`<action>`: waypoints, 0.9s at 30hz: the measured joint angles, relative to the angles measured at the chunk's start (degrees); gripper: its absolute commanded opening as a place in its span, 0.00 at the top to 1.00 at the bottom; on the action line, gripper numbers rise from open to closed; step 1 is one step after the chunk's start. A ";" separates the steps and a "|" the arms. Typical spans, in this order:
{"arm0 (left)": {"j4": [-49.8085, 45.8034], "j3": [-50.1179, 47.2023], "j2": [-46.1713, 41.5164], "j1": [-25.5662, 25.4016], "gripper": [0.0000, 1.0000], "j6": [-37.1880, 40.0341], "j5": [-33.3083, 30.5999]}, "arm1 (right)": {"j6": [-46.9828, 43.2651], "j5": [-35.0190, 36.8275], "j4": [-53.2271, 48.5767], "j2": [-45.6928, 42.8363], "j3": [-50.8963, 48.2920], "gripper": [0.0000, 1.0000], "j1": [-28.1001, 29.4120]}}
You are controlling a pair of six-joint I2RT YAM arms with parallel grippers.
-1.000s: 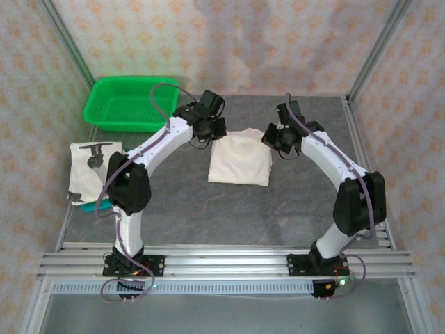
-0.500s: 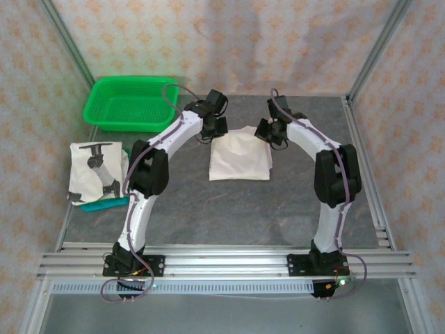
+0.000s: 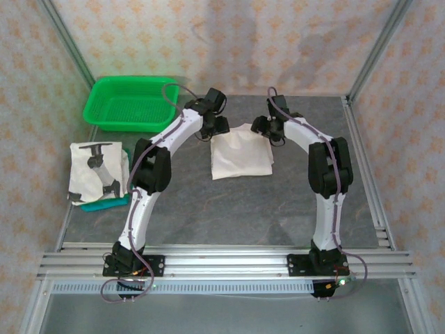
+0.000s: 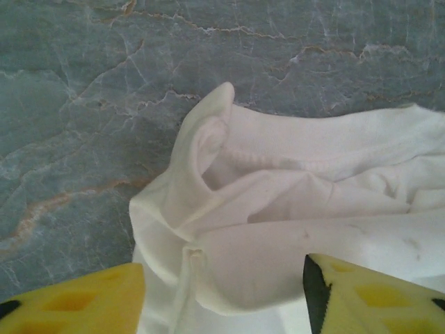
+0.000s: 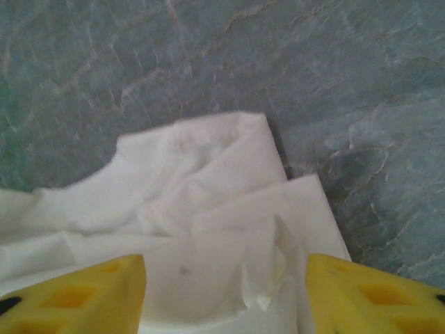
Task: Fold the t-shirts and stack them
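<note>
A plain white cotton t-shirt (image 3: pixel 241 153), folded into a rough rectangle, lies flat near the middle of the grey stone-patterned worktop (image 3: pixel 229 209). The 2 grippers stand at its far edge, 1 at each corner.

The left gripper (image 3: pixel 213 131) is over the far-left corner. In its wrist view its 2 yellow fingertips (image 4: pixel 76 299) are parted wide. The shirt's stitched collar and a rolled-up fold lie between them and just ahead. They clamp nothing, and whether the pads brush the cloth cannot be told.

The right gripper (image 3: pixel 268 131) is over the far-right corner. In its own wrist view its fingertips likewise stand well apart, 1 to each side of the layered corner of the shirt, with a loose flap of cloth between them. Nothing is pinched there either.

An off-white t-shirt (image 3: pixel 97 170) bearing dark printed marks lies at the left side of the worktop, well apart from both grippers and from the folded shirt. It rests over a teal object (image 3: pixel 104 204) whose edge shows at its near side. What that object is cannot be told.

Beyond it, in the far-left corner, sits a green plastic mesh basket (image 3: pixel 131 104), its mesh floor in plain sight.
</note>
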 measured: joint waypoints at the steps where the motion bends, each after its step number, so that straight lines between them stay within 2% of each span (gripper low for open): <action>1: 0.22 -0.61 -0.26 0.07 0.21 -0.04 -0.17 | -0.28 0.09 0.59 -0.59 -0.48 0.26 -0.07; 3: 0.42 -2.64 -1.57 0.26 0.13 -0.15 -0.48 | -0.70 0.48 1.66 -2.84 -2.19 0.24 -0.20; 5: 1.01 -5.70 -3.93 0.26 0.11 -0.17 -1.09 | -0.76 0.74 2.64 -6.03 -4.24 0.25 -0.22; 7: 1.70 -8.50 -6.60 0.26 0.12 -0.11 -1.49 | -0.90 0.63 3.56 -8.81 -5.79 0.30 -0.20; 10: 2.82 -11.08 -9.79 0.26 0.20 -0.22 -1.49 | -0.55 -0.46 5.40 -11.39 -7.45 0.41 -0.17; 13: 4.72 -12.61 -10.88 0.26 0.35 -0.59 -1.29 | 0.00 -2.16 6.82 -11.41 -8.61 0.49 0.11; 15: 6.78 -14.99 -11.04 0.26 0.39 -1.46 -0.50 | 0.39 -3.13 6.99 -10.36 -8.72 0.53 0.81; 19: 8.13 -19.19 -10.91 0.22 0.48 -2.86 1.57 | 1.20 -4.74 7.19 -6.82 -7.85 0.58 3.89; 23: 9.11 -19.63 -9.84 0.20 0.60 -3.91 2.29 | 2.21 -6.97 7.43 -1.44 -4.81 0.61 7.39; 27: 9.68 -19.63 -7.85 0.20 0.70 -4.79 2.67 | 3.15 -8.13 7.43 2.78 -1.46 0.63 8.55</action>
